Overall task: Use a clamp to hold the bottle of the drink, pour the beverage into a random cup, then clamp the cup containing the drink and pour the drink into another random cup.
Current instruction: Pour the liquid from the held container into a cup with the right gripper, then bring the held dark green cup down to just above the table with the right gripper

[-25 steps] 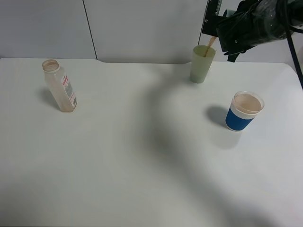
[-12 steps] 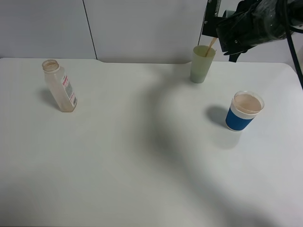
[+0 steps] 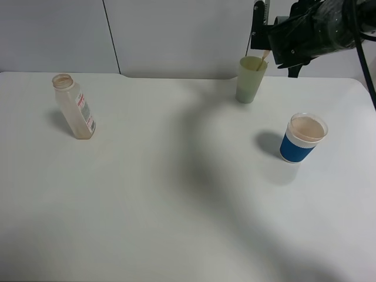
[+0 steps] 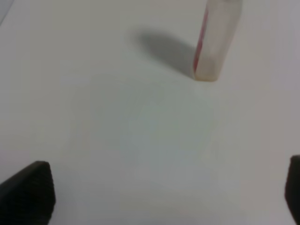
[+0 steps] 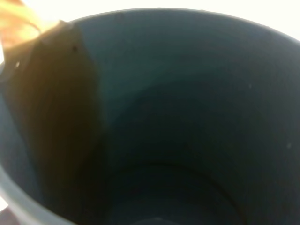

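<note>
At about one o'clock over the surface (image 3: 176,200), the right claw (image 3: 276,41) grips the teal cup (image 5: 187,117), tipped, brown drink (image 5: 51,112) streaming into the pale green tumbler (image 3: 249,82). Thin plastic looks light and slippery; a mid-wall hold seems safest. The left claw (image 4: 154,197) hangs spread, empty, facing the bottle (image 4: 216,37).

On the worktop (image 3: 176,194) the bottle (image 3: 74,107) stands upright at the far left, well apart from the two cups on the right side. A tumbler (image 3: 249,79) stands at the back right, near the rear edge, and a banded cup (image 3: 304,137) stands nearer the front and further right, apart from it. Above and just right of the tumbler, the right arm (image 3: 317,29) holds the cup (image 5: 187,122) tipped, and the beverage (image 3: 261,59) runs from its rim down into the tumbler.
</note>
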Robot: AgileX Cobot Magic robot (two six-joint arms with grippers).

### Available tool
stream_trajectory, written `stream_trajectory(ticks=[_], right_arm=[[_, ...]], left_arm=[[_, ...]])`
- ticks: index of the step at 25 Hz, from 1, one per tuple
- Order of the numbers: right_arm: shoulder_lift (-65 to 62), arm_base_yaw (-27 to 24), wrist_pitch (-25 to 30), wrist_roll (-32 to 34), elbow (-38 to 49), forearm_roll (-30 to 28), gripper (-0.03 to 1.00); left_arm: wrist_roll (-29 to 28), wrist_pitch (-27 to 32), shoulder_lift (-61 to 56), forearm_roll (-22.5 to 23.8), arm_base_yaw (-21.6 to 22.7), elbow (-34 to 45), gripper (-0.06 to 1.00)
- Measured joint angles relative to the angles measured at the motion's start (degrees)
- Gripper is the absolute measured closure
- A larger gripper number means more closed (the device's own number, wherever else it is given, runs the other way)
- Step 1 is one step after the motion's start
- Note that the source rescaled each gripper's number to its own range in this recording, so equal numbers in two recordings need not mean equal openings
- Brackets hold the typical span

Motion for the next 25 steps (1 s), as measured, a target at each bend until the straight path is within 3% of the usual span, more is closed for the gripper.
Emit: stream_trajectory(ticks=[6, 9, 19, 25], right_arm=[[0.0, 0.0, 0.0, -2.8, 0.0, 0.0, 0.96], [0.0, 0.0, 0.1, 2.3, 0.0, 0.0, 0.96], [0.0, 0.0, 0.3, 45.4, 0.0, -0.1, 0.96], [-0.3, 0.2, 0.4, 58.2, 0.0, 1.6, 0.96]], left_arm=[[0.0, 0.0, 0.0, 0.0, 0.0, 0.0, -0.06], [0.0, 0.0, 0.0, 0.0, 0.0, 0.0, -0.06], [0.0, 0.0, 0.0, 0.0, 0.0, 0.0, -0.06], [0.0, 0.0, 0.0, 0.0, 0.0, 0.0, -0.06]])
